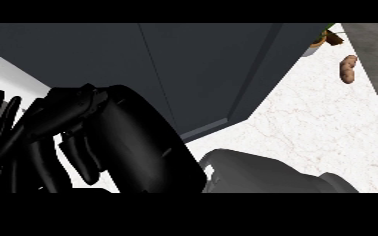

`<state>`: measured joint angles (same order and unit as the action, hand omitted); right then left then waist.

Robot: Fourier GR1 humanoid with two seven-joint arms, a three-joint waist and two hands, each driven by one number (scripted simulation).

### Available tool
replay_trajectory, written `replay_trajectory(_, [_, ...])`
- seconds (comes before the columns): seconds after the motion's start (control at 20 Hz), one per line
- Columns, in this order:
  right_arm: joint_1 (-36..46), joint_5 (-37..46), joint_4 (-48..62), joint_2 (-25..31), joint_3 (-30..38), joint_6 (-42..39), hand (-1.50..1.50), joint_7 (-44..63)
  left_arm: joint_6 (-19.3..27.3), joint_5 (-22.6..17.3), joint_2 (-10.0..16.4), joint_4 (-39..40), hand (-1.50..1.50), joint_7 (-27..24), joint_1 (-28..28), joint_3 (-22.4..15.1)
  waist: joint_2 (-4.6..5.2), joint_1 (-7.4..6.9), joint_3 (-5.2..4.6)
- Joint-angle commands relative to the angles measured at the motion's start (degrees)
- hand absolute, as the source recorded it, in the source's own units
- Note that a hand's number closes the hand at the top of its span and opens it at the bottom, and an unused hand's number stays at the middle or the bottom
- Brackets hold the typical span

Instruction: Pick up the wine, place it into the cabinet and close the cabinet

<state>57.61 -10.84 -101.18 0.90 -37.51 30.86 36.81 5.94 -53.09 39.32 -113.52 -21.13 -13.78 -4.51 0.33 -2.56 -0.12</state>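
Head view: the right hand (118, 130) fills the lower left, its fingers (80, 157) hanging relaxed and gripping nothing, just under the dark cabinet door (199, 70). Its grey forearm (258, 172) crosses the white marble counter (310, 125). The wine is out of sight. A brown lump (348, 69) lies at the far right.

One cabinet (184, 65), one potato (348, 69), one plant (323, 39), one robot hand (125, 140)
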Motion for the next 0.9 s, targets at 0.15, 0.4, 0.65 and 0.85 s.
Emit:
replay_trajectory(0.15, [13.7, 2.5, 18.6, -0.9, 8.3, -5.6, 1.50, -3.6, 1.4, 1.4, -1.4, -2.0, -1.50, 1.6, -0.4, 0.2, -0.23, 0.89, 0.06])
replay_trajectory(0.4, [15.7, -0.4, 31.6, -0.9, 14.7, -10.0, 1.50, -12.3, 0.5, 3.6, -3.2, 2.1, -1.50, 1.2, 2.0, 0.2, 0.04, 1.08, 0.06])
replay_trajectory(0.65, [12.8, -2.1, 36.8, 1.0, 19.6, -17.0, 1.50, -18.4, -0.9, 4.0, -4.1, 0.9, -1.50, 1.4, 0.0, 1.9, -0.08, 1.40, 0.09])
replay_trajectory(0.85, [11.2, -1.0, 41.2, 1.6, 19.3, -17.4, 1.50, -23.0, 0.5, 5.2, -4.2, 0.6, -1.50, 2.8, 2.1, 1.2, 0.07, 1.42, 0.11])
